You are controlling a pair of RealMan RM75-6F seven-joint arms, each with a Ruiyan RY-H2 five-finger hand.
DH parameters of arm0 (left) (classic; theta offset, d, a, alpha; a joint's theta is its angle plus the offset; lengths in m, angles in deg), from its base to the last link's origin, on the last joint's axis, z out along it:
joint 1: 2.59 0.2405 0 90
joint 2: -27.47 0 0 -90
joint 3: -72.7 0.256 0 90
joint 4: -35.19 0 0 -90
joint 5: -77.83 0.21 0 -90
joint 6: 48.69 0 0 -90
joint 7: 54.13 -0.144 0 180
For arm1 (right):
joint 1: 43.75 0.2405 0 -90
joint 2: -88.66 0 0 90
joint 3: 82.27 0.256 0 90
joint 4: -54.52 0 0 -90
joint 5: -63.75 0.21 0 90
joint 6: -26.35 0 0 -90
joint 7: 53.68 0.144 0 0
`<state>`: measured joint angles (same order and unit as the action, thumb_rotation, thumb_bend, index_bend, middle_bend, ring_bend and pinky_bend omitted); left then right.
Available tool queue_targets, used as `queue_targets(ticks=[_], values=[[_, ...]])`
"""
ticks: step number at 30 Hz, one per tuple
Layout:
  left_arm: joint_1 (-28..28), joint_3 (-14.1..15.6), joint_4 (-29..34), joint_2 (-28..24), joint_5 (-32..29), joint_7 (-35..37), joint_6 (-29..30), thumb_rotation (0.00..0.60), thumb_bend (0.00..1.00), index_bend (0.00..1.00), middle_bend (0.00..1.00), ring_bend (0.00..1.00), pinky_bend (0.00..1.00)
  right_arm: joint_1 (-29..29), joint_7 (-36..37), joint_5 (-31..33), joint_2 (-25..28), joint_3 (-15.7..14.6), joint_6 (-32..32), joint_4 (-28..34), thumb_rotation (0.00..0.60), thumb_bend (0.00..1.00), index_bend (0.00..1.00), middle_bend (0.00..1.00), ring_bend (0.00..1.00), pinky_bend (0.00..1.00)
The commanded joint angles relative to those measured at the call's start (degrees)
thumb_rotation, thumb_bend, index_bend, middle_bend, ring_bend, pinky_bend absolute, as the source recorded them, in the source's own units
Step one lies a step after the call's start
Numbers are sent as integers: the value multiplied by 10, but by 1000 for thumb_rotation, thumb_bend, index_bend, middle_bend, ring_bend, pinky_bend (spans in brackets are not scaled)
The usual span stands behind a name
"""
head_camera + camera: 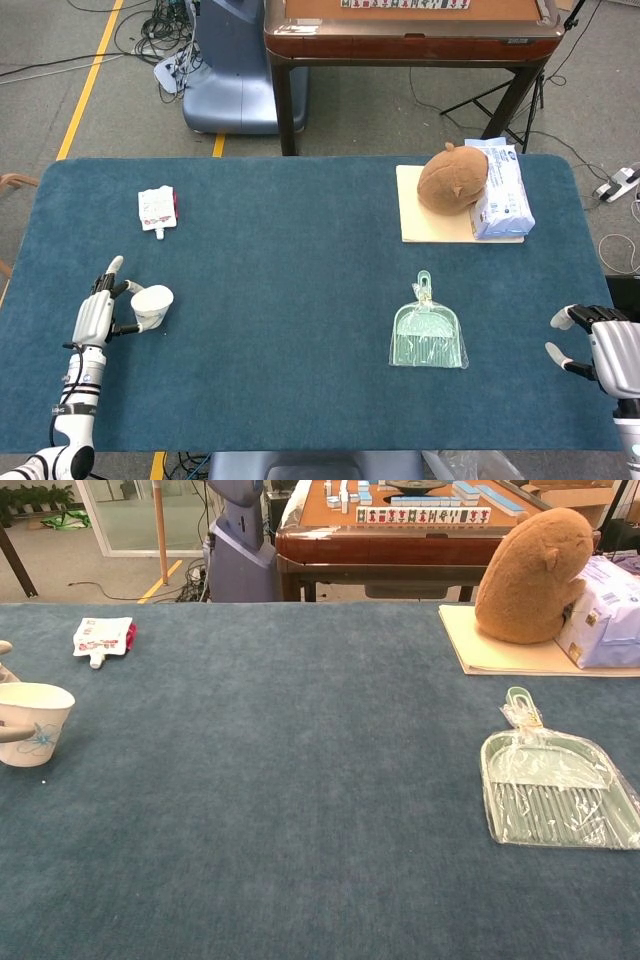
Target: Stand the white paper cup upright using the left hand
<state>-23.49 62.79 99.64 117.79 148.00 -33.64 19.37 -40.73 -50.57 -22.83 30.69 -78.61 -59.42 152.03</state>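
The white paper cup (152, 305) with a blue flower print stands upright, mouth up, near the table's left edge; it also shows in the chest view as the cup (35, 723). Its base is at or just above the blue cloth. My left hand (97, 312) grips it from the left side, with one finger (14, 735) lying across the cup's wall. Most of that hand is cut off by the chest view's left edge. My right hand (597, 343) hangs off the table's right front corner, fingers apart and holding nothing.
A small white and red pouch (157, 208) lies behind the cup. A clear green dustpan (428, 335) in plastic wrap lies at the right middle. A brown plush toy (453, 179) and a wipes pack (500, 188) sit on a beige board at the back right.
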Motion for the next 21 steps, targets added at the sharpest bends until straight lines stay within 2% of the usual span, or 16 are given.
queue_targets(ticks=[1,9,13,17,21], values=[[2,0,-1,0,2,1,0,600,67,419,0,0,0,0,0,0,0,0,0,0,600,197,526,520,438,466],[10,-2,0,-2,5,3,-1,600,67,329,0,0,0,0,-1,0,0,0,0,0,600,197,527,520,438,466],[13,-4,8,-8,4,-4,-2,600,67,235,0,0,0,0,-2,0,-1,0,0,1,600,197,527,520,439,466],[17,-7,26,-18,0,-21,-1,600,67,172,0,0,0,0,-2,-1,-1,0,0,1,600,197,526,520,438,466],[25,-7,56,-39,3,-44,11,600,67,156,0,0,0,0,-2,0,0,0,-1,1,600,197,527,520,438,466]])
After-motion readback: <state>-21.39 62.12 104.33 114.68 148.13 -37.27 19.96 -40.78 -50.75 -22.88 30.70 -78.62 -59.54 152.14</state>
